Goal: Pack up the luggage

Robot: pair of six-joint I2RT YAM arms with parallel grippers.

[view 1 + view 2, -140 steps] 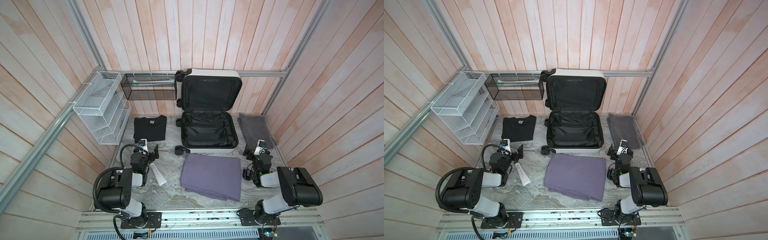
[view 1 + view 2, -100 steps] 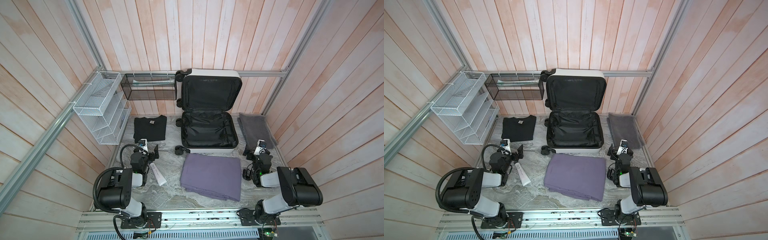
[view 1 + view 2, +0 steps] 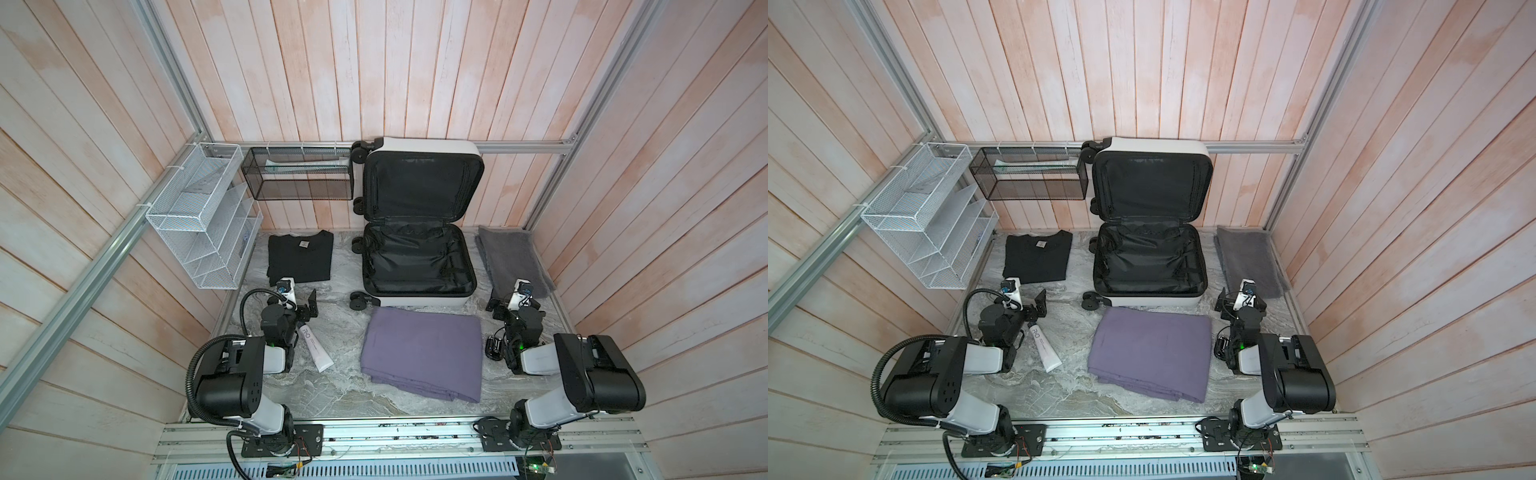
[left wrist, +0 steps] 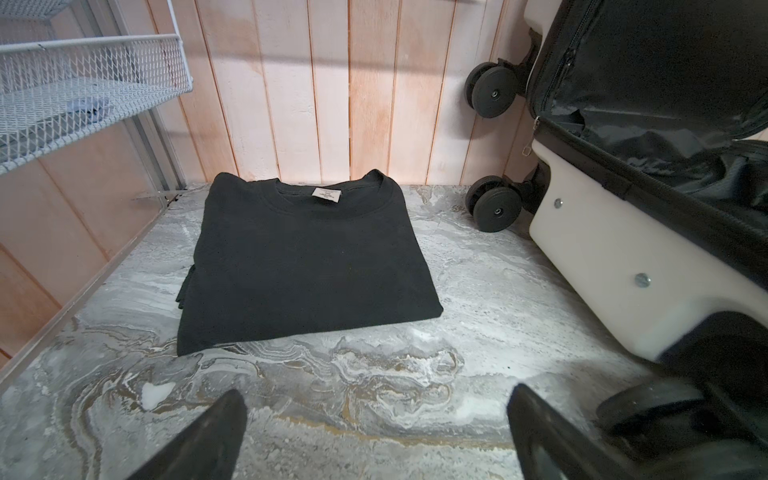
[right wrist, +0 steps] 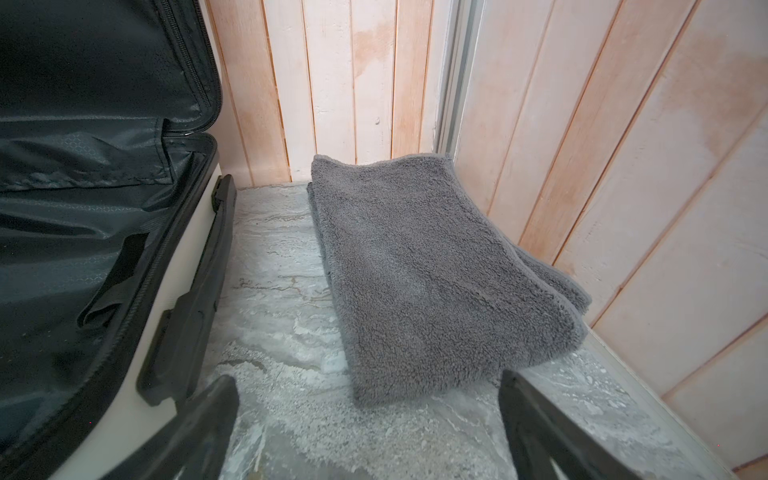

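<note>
The luggage lies open and empty at the counter's rear, left pincer and right pincer released off its near corners; the limp black shirt beside it could unfold when lifted and snag its rim.

Walls: whitewashed pink wooden planks on three sides.
Floor: grey marble-patterned surface.
Frame: aluminium rails along walls.
Fixtures: white wire rack, black mesh basket, wall-mounted.
Light: soft, even.

Luggage lay open (lid upright against back wall); folded purple cloth near its front edge.
</note>
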